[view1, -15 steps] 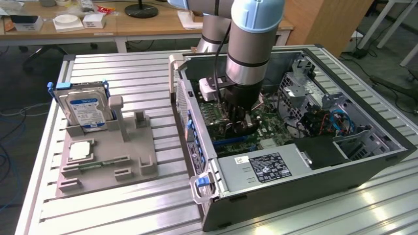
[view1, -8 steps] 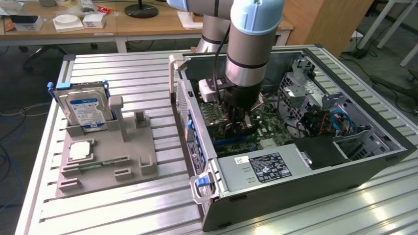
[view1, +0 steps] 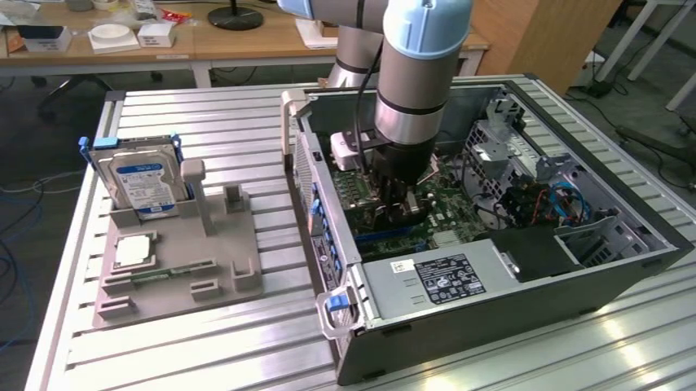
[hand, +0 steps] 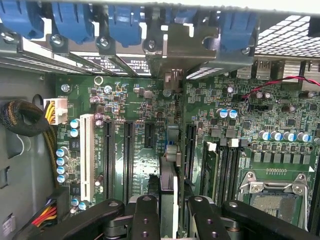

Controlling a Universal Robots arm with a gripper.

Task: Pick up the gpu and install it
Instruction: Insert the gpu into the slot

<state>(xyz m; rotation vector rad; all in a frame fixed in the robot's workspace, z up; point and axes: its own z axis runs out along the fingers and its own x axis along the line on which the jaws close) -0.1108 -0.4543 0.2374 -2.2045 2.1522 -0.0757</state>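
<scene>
Aluminium slatted table (view1: 218, 114) carries the computer case and parts holder in the exterior view. Largest on it is the open black computer case (view1: 609, 269), lying on its side with the green motherboard (view1: 457, 213) exposed. A grey power supply (view1: 435, 281) sits at the near end of the case, bearing a black label with white print too small to read and a small white sticker beside it. The robot arm (view1: 419, 73), silver with pale blue joint covers, reaches straight down into the case.

On the exterior view's left stands a grey parts holder (view1: 174, 269). A silver hard drive (view1: 142, 183) with a blue and white label stands upright in it; the label's writing cannot be made out. A narrow green memory stick (view1: 169, 270) lies flat nearer the front.

In the wrist view, the gripper (hand: 169, 210) has its black fingers (hand: 145, 215) pinched on the gpu (hand: 169, 197), seen edge-on and held upright just above the motherboard's long black expansion slots (hand: 108, 160). The card's pale metal bracket (hand: 172, 55) stands against the case's rear wall among blue slot clips (hand: 75, 20). Tiny white board lettering is illegible.
</scene>
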